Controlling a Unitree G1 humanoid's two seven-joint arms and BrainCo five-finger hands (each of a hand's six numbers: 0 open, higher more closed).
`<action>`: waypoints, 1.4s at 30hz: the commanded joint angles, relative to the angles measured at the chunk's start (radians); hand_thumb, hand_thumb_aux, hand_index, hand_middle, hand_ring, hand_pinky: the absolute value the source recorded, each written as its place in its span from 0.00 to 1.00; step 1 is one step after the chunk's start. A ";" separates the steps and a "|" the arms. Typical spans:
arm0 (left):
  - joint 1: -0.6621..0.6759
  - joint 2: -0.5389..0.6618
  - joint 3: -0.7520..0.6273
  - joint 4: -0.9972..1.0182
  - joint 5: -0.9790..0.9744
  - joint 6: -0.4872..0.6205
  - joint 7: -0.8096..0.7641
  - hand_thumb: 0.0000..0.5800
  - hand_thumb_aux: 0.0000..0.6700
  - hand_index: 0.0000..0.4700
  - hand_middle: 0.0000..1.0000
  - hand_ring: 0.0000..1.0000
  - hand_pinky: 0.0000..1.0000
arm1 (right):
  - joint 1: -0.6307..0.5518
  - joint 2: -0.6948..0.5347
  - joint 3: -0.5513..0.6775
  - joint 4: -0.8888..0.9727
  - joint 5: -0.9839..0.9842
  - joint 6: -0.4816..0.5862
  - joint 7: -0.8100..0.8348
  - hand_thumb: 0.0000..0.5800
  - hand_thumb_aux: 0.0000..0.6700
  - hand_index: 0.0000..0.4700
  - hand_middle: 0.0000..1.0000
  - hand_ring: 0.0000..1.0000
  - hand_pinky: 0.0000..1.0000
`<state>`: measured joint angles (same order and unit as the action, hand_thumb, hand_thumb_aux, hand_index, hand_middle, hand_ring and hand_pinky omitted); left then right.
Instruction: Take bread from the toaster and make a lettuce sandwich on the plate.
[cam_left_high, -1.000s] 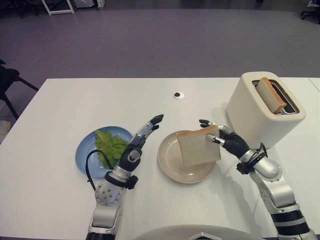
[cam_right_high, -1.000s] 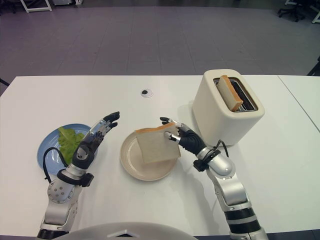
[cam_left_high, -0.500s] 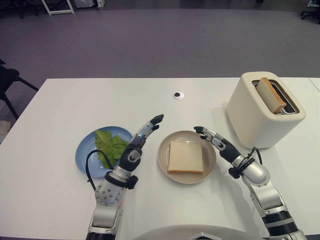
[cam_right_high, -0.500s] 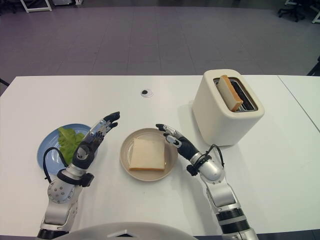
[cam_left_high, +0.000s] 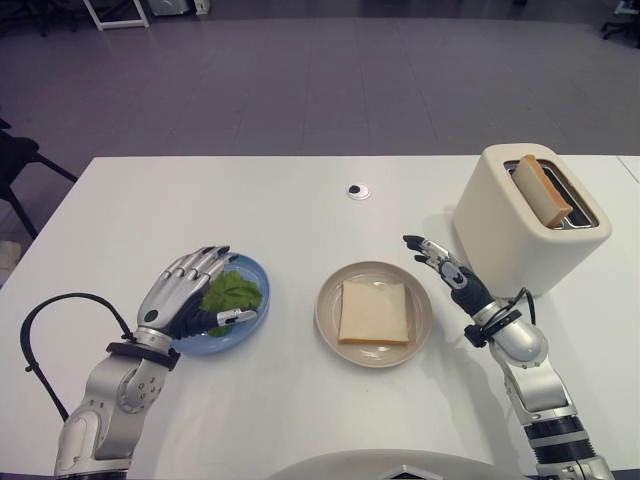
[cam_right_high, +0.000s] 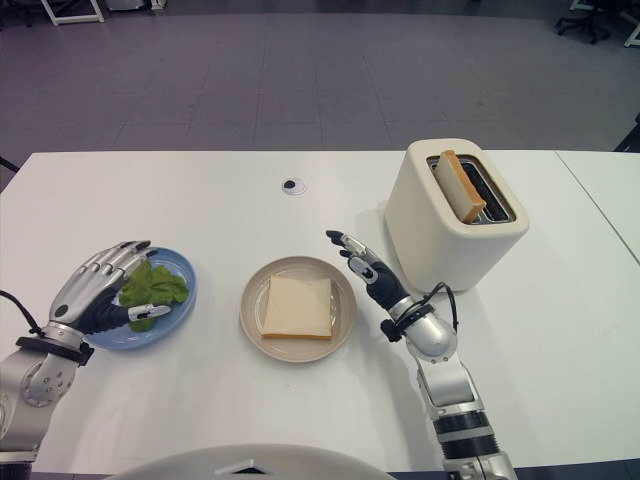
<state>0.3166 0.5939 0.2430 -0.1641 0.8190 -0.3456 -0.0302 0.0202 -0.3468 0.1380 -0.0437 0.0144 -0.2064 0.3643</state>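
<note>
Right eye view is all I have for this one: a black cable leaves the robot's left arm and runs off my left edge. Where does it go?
Observer: The cable starts near the wrist behind the left hand, swings out leftward in one wide loop over the white table, then curves back down toward the forearm.
Operator: Anything standing past the table's left end?
Observer: A dark chair stands on the floor just off that edge, well apart from the cable loop.
</note>
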 joint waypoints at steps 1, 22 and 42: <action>0.013 0.039 -0.023 0.056 0.064 0.066 0.009 0.00 0.00 0.00 0.00 0.00 0.00 | -0.014 0.000 -0.006 0.015 -0.018 -0.007 0.004 0.00 0.00 0.00 0.00 0.00 0.00; -0.008 0.121 -0.173 0.113 0.098 0.175 0.014 1.00 0.98 0.98 0.00 0.00 0.00 | -0.008 0.008 -0.006 0.010 -0.026 -0.005 0.010 0.00 0.00 0.00 0.00 0.00 0.00; -0.060 -0.036 -0.151 -0.334 0.019 0.107 0.223 1.00 1.00 1.00 0.00 0.00 0.00 | -0.034 0.025 -0.022 0.025 -0.030 -0.020 0.000 0.00 0.00 0.00 0.00 0.00 0.00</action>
<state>0.2933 0.6030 0.1513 -0.4586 0.8658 -0.2277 0.2165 0.0059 -0.3244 0.1265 -0.0342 -0.0095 -0.2223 0.3662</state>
